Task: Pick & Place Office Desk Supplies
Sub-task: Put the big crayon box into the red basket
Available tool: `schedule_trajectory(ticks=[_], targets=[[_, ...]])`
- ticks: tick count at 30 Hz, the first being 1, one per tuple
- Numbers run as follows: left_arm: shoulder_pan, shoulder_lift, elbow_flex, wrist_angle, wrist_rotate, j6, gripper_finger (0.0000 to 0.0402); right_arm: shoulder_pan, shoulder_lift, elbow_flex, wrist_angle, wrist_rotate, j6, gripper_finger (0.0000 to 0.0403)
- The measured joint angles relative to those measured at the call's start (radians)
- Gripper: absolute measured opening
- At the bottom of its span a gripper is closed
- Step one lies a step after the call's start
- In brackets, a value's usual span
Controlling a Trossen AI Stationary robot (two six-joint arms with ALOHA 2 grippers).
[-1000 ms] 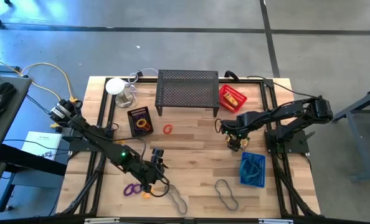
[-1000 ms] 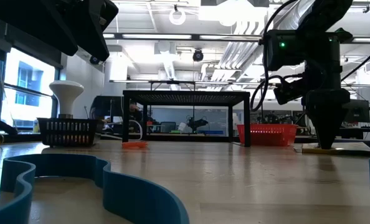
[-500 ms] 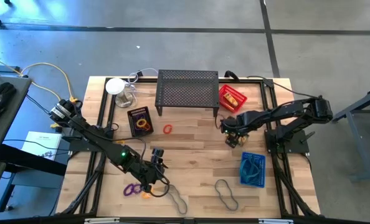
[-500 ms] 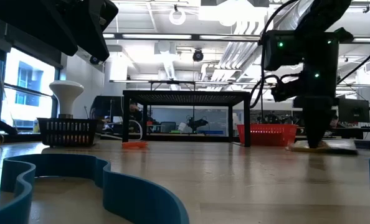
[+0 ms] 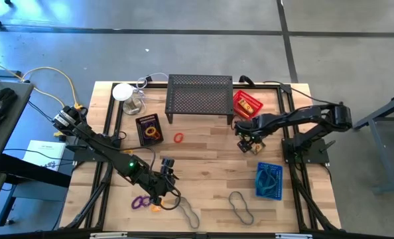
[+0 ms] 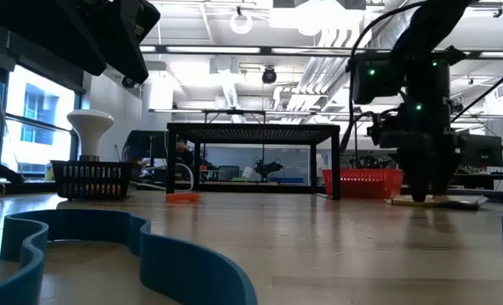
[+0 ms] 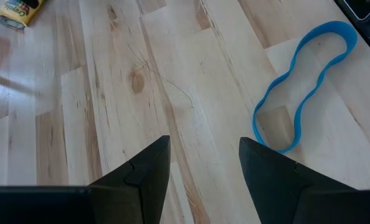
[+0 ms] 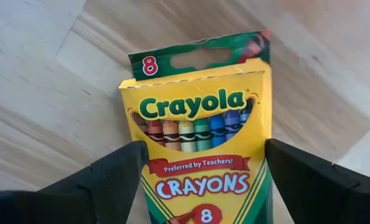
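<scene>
While the right tool [image 8: 200, 180] stands wide astride the crayon box [image 8: 200, 143], right of centre on the worktop [image 5: 203, 159], a skewed squeeze could crush or flip it; the left tool [image 7: 203, 165] waits half open, lower left

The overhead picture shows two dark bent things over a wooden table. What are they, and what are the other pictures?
They are two robot arms. One picture looks down from above, one looks across at table height, and two come from cameras on the wrists. The right end effector stands open around a yellow crayon box lying on the table, not yet gripping it. The left end effector hangs open above bare wood near a blue loop. A red tray, a blue tray and small rings lie around.
</scene>
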State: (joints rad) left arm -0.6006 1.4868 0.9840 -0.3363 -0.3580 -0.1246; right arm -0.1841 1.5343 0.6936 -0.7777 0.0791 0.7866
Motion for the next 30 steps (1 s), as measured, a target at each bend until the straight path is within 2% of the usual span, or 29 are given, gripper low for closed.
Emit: schedule_trajectory(ticks=[5,14,24,30], targets=[[0.000,0.000,0.000,0.000,0.000,0.000,0.0183,-0.022,0.039,0.007,0.045,-0.056,-0.027,0.0325],[0.000,0.000,0.000,0.000,0.000,0.002,0.0183,-0.027,0.039,0.006,0.023,-0.052,-0.027,0.0322],[0.000,0.000,0.000,0.000,0.000,0.004,0.0183,-0.019,0.047,0.044,-0.002,-0.057,-0.054,0.0242],[0.000,0.000,0.000,0.000,0.000,0.004,0.0183,-0.019,0.047,0.047,-0.015,-0.056,-0.058,0.0208]])
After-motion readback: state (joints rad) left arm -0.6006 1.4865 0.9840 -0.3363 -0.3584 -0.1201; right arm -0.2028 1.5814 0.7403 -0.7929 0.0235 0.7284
